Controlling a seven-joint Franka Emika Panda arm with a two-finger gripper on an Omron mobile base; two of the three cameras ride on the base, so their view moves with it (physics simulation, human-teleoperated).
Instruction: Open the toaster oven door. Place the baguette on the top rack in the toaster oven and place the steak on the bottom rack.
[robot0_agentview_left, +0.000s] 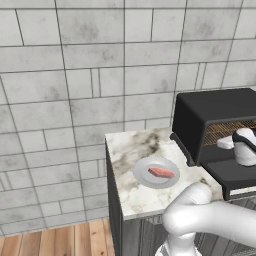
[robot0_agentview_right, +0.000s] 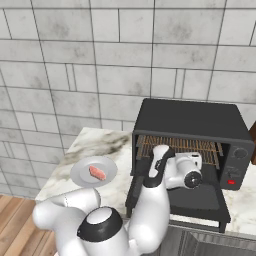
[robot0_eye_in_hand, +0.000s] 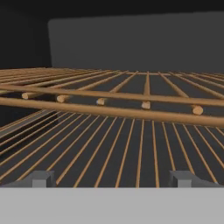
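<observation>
Black toaster oven (robot0_agentview_right: 192, 122) open, hand (robot0_eye_in_hand: 111, 178) spread before racks, steak (robot0_agentview_right: 97, 173) plated

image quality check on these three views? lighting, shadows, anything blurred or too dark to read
Left base view: flat even light, soft and low-res; the steak on its plate reads fine. Right base view: toaster oven cavity is dim, but the racks stay legible, no glare. Hand view: oven interior very dark, back wall featureless grey, near wires sharp, open claw tips clear.

Grey plate (robot0_agentview_left: 142, 176) on marble counter (robot0_agentview_left: 130, 197), tiled wall (robot0_agentview_left: 75, 75) behind (pale grey), wood floor (robot0_agentview_left: 55, 242)
</observation>
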